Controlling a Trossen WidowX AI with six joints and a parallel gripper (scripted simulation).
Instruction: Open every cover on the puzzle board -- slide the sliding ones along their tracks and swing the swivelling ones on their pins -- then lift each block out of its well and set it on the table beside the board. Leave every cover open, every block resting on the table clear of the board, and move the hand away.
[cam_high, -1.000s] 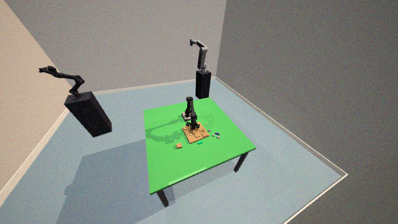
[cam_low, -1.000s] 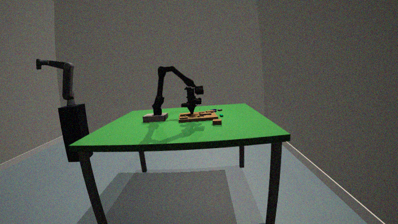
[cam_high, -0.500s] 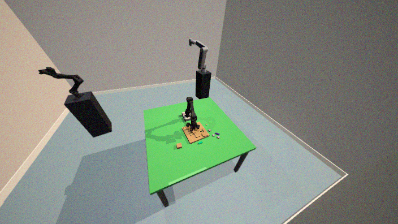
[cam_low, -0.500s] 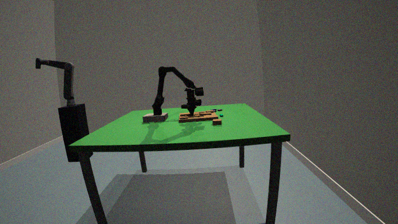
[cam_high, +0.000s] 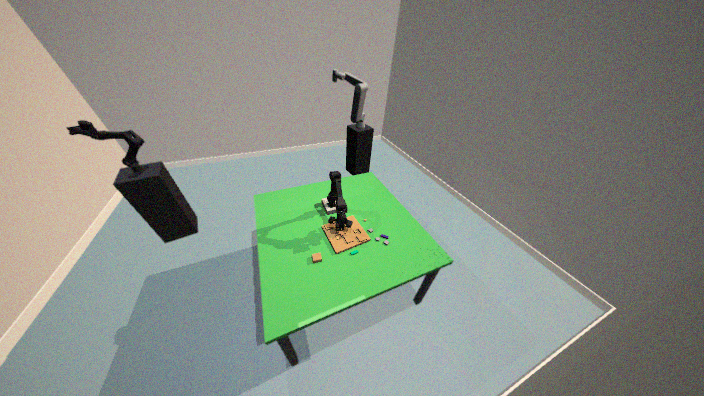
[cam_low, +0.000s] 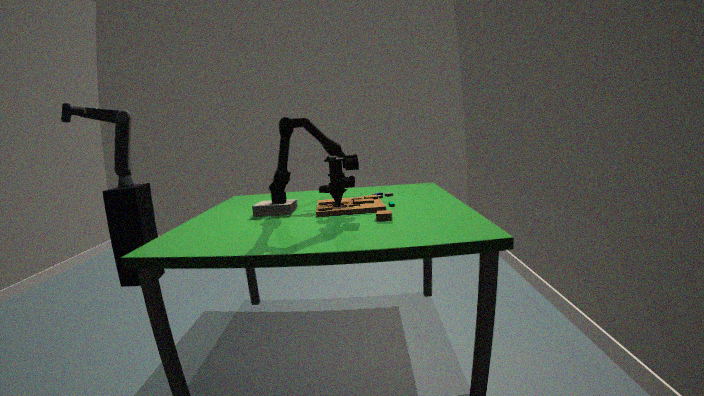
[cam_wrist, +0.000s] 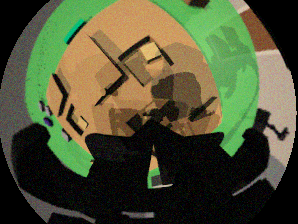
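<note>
My gripper (cam_high: 341, 229) (cam_low: 338, 204) (cam_wrist: 153, 123) is shut with nothing between its fingers, pointing down with its tips at the half of the puzzle board (cam_high: 341, 248) (cam_low: 345, 212) (cam_wrist: 125, 20) nearer the arm's base. In the wrist view the board shows dark slots, and pale square pieces (cam_wrist: 151, 51) (cam_wrist: 80, 121) stand in two recesses. The covers are hard to tell from the board; shadow and the fingers hide the part at the tips. A teal block (cam_high: 354, 252) (cam_low: 391, 204) (cam_wrist: 75, 31) and a blue block (cam_high: 384, 236) (cam_wrist: 48, 121) lie on the table off the board.
Small grey pieces (cam_high: 370, 230) (cam_high: 377, 239) (cam_high: 386, 242) lie near the blue block, and a tiny orange piece (cam_high: 365, 220) lies beside the board. A larger orange-brown block (cam_high: 317, 257) (cam_low: 384, 216) (cam_wrist: 199, 2) stands off a board corner. Two other arms stand on black pedestals (cam_high: 359, 150) (cam_high: 157, 202) beyond the table.
</note>
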